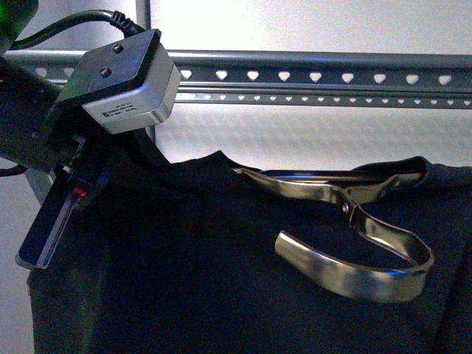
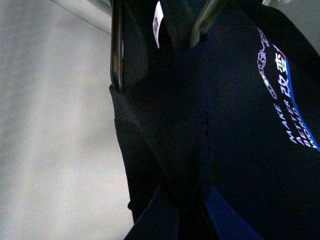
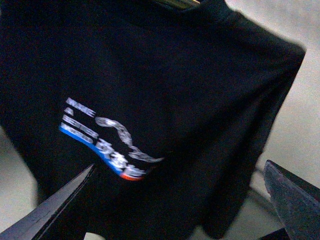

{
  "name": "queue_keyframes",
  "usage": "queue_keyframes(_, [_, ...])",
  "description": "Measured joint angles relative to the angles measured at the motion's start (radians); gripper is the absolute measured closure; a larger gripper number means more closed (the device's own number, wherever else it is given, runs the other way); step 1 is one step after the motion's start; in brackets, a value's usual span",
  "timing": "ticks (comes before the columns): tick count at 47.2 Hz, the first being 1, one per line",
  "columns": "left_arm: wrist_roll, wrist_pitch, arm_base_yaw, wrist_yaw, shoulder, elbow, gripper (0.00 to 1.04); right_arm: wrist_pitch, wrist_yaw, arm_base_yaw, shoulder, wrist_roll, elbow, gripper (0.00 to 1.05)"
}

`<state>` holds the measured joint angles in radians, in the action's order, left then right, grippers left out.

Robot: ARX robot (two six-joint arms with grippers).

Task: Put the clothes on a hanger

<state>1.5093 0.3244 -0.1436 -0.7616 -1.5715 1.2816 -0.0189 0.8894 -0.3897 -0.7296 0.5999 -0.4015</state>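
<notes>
One black T-shirt (image 1: 184, 280) held up before the heart-punched grey clothes rack (image 1: 310, 77), silver coat hanger (image 1: 354, 243) lying across it. Left wrist view: left gripper (image 2: 189, 200) pinched on the fabric. Right wrist view: right gripper (image 3: 180, 167) spread wide, facing the print.

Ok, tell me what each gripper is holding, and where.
Left gripper pinches the T-shirt at a fold of cloth by a seam; right gripper is open, holding nothing.
</notes>
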Motion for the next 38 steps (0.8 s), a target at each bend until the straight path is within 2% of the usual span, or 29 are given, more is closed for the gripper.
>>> queue_keyframes(1, [0.000, 0.000, 0.000, 0.000, 0.000, 0.000, 1.00, 0.000, -0.002, 0.003, -0.021, 0.042, -0.017, 0.07])
queue_keyframes(2, [0.000, 0.000, 0.000, 0.000, 0.000, 0.000, 1.00, -0.009, -0.002, 0.014, -0.077, 0.182, -0.063, 0.07])
queue_keyframes(5, [0.000, 0.000, 0.000, 0.000, 0.000, 0.000, 1.00, -0.070, -0.010, 0.047, -0.175, 0.409, -0.151, 0.07])
queue_keyframes(8, [0.000, 0.000, -0.002, 0.000, 0.000, 0.000, 1.00, -0.161, -0.034, 0.105, -0.275, 0.732, -0.258, 0.07])
queue_keyframes(13, [0.001, 0.000, -0.002, 0.000, 0.000, 0.000, 1.00, -0.151, -0.096, 0.197, -0.380, 0.995, -0.386, 0.07])
queue_keyframes(20, [0.000, 0.000, -0.002, 0.000, 0.000, 0.000, 1.00, -0.145, -0.210, 0.307, -0.515, 1.080, -0.528, 0.07])
queue_keyframes(26, [0.000, 0.000, -0.001, 0.000, 0.000, 0.000, 1.00, -0.145, -0.268, 0.334, -0.594, 1.078, -0.591, 0.08])
queue_keyframes(33, [0.001, 0.000, -0.002, 0.000, 0.000, 0.000, 1.00, -0.131, -0.323, 0.349, -0.708, 1.031, -0.686, 0.32])
queue_keyframes(38, [0.002, 0.000, -0.002, 0.000, 0.000, 0.000, 1.00, -0.130, -0.333, 0.357, -0.744, 0.994, -0.721, 0.44])
